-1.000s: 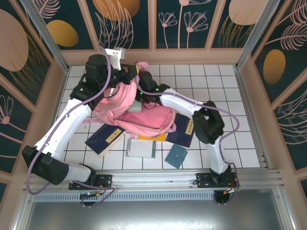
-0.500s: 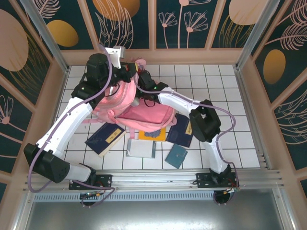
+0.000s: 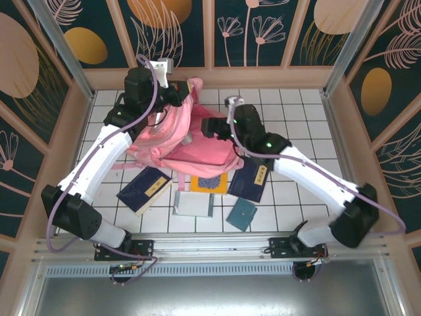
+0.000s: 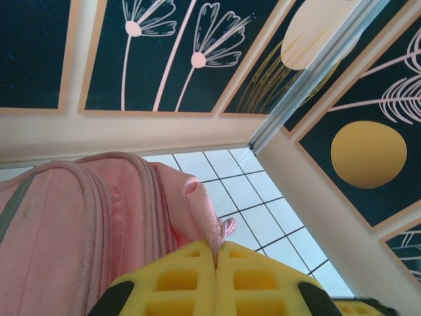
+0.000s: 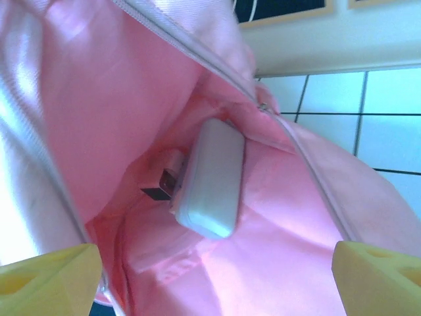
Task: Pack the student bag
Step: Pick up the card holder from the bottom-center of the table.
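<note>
The student bag point(image 3: 205, 153), a big pink backpack, lies on the tiled table with its top end lifted toward the back wall. My left gripper point(image 3: 185, 93) is shut on the bag's pink top loop point(image 4: 222, 232), which is pinched between the yellow fingers point(image 4: 177, 280). My right gripper point(image 3: 210, 127) stands open at the bag's mouth, its fingertips point(image 5: 46, 276) wide apart with nothing between them. Its wrist view looks into the pink lining point(image 5: 276, 263), where a pale grey-green case point(image 5: 210, 178) lies beside a small dark item point(image 5: 156, 189).
Books lie in front of the bag: a navy one point(image 3: 146, 189), a yellow one point(image 3: 209, 182), another navy one point(image 3: 250, 182), a grey one point(image 3: 193, 204) and a small teal notebook point(image 3: 241, 214). Patterned walls close in the back and sides.
My right gripper has drawn back out of the bag to its mouth, and that arm's elbow has swung out to the right. The left gripper has moved the loop slightly toward the back.
</note>
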Available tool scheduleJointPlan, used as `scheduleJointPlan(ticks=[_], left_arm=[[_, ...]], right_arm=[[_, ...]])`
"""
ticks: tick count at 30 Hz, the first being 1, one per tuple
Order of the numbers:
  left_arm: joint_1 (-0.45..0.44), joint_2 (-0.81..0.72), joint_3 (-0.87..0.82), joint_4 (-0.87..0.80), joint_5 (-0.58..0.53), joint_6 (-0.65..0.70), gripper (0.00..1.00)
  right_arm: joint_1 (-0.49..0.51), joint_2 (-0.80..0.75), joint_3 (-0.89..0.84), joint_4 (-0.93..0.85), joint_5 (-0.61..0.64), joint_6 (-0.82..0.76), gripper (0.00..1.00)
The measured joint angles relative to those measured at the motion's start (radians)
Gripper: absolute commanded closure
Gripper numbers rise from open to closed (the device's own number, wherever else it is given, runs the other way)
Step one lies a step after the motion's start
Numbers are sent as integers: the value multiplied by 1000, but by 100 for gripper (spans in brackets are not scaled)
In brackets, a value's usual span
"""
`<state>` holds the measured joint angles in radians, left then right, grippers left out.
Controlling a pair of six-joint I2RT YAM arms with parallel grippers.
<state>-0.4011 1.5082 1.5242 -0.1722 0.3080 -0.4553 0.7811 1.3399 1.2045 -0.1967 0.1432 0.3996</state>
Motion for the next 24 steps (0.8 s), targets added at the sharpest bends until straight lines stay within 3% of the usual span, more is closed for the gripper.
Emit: scheduleJointPlan(ticks=[6, 11, 16, 24], left_arm=[[11, 15, -48, 79, 33, -52, 100], [9, 11, -192, 189, 56, -116, 100], [8, 11, -232, 200, 35, -142, 100], [10, -9, -275, 243, 27, -175, 100]], right_arm=[[10, -152, -119, -242, 37, 105, 13], [76, -187, -159, -492, 17, 312, 15], [190, -98, -183, -618, -57, 549, 15], [275, 106, -190, -672, -180, 760, 19]])
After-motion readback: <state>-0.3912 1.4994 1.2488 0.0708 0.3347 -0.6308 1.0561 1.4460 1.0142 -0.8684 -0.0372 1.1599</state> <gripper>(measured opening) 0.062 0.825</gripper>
